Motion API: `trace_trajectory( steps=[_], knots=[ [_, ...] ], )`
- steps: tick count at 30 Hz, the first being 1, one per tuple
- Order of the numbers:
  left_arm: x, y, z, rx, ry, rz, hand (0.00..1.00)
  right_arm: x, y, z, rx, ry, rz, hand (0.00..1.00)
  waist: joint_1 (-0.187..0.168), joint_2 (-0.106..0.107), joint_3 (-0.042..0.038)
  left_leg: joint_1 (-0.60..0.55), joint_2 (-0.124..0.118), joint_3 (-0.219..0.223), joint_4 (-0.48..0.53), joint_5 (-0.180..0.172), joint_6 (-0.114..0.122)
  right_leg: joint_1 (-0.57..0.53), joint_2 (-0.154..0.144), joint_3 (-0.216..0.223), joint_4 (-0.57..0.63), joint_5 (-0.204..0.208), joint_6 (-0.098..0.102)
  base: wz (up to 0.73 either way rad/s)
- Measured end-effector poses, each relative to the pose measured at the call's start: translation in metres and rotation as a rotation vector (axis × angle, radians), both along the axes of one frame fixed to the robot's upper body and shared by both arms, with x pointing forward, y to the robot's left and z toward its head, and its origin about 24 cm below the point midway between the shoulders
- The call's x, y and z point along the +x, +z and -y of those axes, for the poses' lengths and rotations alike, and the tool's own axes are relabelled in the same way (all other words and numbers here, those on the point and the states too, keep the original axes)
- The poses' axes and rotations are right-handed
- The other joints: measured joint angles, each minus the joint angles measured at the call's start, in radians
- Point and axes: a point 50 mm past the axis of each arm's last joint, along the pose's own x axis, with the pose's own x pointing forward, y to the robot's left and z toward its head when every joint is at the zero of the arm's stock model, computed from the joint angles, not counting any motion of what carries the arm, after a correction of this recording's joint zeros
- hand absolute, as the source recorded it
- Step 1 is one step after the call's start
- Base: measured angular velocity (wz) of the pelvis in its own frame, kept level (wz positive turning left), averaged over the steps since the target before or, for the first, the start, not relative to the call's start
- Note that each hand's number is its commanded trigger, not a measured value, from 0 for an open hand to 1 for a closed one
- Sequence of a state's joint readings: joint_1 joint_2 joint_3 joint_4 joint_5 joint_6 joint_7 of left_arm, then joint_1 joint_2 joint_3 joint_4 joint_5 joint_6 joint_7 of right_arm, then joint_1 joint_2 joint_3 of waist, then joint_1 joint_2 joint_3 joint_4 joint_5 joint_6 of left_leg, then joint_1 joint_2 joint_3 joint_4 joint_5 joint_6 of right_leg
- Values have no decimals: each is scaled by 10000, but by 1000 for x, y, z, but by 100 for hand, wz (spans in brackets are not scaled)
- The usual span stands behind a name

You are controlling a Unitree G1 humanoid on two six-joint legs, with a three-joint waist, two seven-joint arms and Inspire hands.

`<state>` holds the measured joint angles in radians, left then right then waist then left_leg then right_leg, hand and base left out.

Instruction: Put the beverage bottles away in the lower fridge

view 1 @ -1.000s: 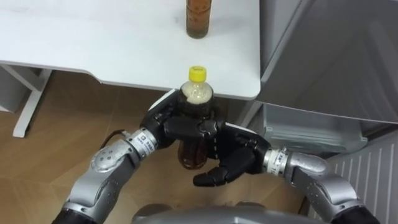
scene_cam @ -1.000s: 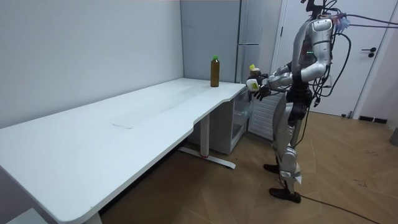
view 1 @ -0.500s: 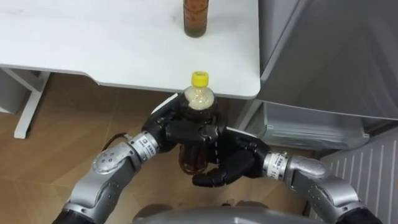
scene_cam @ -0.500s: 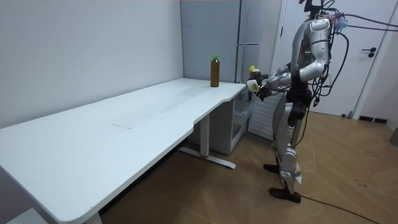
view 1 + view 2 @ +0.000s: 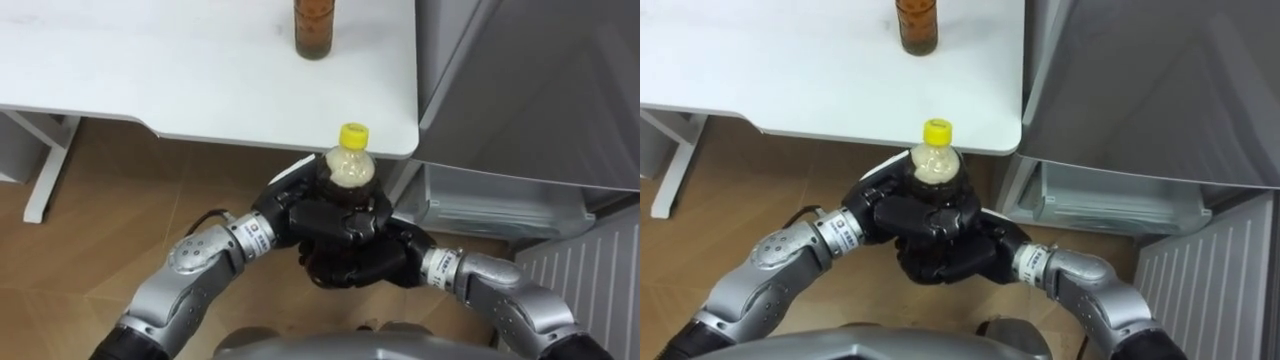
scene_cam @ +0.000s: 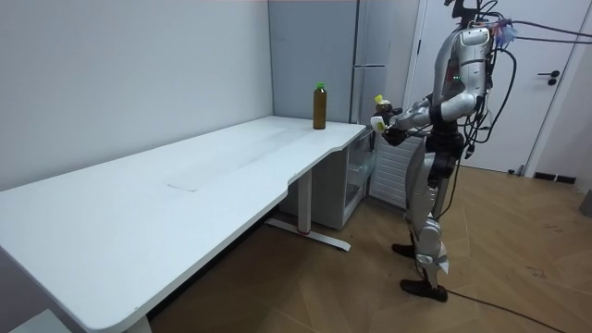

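— Wood floor (image 5: 90, 200) below and a white table ahead: what lies around your hands, starting from the left?
— Ahead of my hands and far to the left runs the table (image 5: 150, 70), with its near edge just beyond my knuckles. A second bottle (image 5: 311, 28) of brown drink stands on it, up beyond both hands and well apart from them.
— And the drink you're carrying?
— The yellow-capped bottle (image 5: 346, 168) is upright between my hands, clear of the table. My left hand is wrapped round its shoulder with the fingers curled tight. My right hand (image 5: 370, 268) curls in from below and cups the lower body, so little more than the neck and cap shows.
— Which step is that?
— Carrying, I'd say: the bottle is picked up but not yet stowed. To the right of my right hand rises the grey fridge (image 5: 530, 80). Below it the lower compartment (image 5: 495, 205) is open, with a pale shelf showing.
— What does the next move ask?
— Swing the bottle rightward and down to that shelf, probably bending, and keep it upright. One hand may have to let go so the other can reach in.
— Anything in the way?
— The table's rounded corner sits just beyond the cap, near the opening, so I should go round it. A white ribbed panel (image 5: 590, 285) at the far right, which I take for the open door, narrows the approach.
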<state>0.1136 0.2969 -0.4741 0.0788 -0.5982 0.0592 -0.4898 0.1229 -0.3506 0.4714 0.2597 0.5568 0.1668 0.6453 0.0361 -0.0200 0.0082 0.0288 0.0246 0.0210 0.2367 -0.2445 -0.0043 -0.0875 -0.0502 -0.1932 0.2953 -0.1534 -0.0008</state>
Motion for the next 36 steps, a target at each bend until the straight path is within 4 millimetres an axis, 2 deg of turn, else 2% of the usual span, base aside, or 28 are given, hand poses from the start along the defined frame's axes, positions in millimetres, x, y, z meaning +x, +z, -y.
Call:
trace_trajectory(
  steps=[2,3,4,5,15,20,29,36],
  knots=[
    [1,2,1,-244,-14,-8,100,-1,0,-2,228,-77,-109,100,0,-2,1,1,-2,13,2,0,0,-1,-4,6,-1,0,0,0],
    [2,2,1,-251,-47,18,94,-1,0,-2,246,-84,-117,100,-1,-5,3,1,-2,16,3,0,0,-1,-5,7,-1,0,1,0],
    [2,2,1,-265,-87,28,20,-1,0,-2,291,-70,-136,100,0,-12,6,3,-2,17,5,0,0,-1,-4,6,-1,-1,1,0],
    [1,2,1,-269,-96,17,0,-2,0,-3,305,-33,-154,100,-1,-15,9,2,-2,20,6,0,0,-3,-5,7,-2,-1,1,0],
    [-1,2,4,-789,-175,-280,0,-3,-1,-5,336,36,-243,100,-1,-19,35,0,-1,22,-12,0,0,-17,0,7,-13,-6,9,0],
    [-3,-2,2,-932,-105,-600,0,-5,-2,-5,261,112,-300,100,-35,-44,66,-16,-4,29,-54,0,0,-5,0,19,-12,-17,26,0],
    [-6,-11,-8,-656,-652,-868,0,-11,-6,-7,221,447,-755,100,-67,-63,80,-10,-6,72,-54,1,2,-7,-7,44,-8,-23,35,0],
    [-6,-11,-9,-711,-941,-812,0,-13,-5,-9,566,437,-967,100,-70,-44,83,-17,-6,94,-64,0,3,-7,-11,40,-1,-25,39,0]
  ],
)
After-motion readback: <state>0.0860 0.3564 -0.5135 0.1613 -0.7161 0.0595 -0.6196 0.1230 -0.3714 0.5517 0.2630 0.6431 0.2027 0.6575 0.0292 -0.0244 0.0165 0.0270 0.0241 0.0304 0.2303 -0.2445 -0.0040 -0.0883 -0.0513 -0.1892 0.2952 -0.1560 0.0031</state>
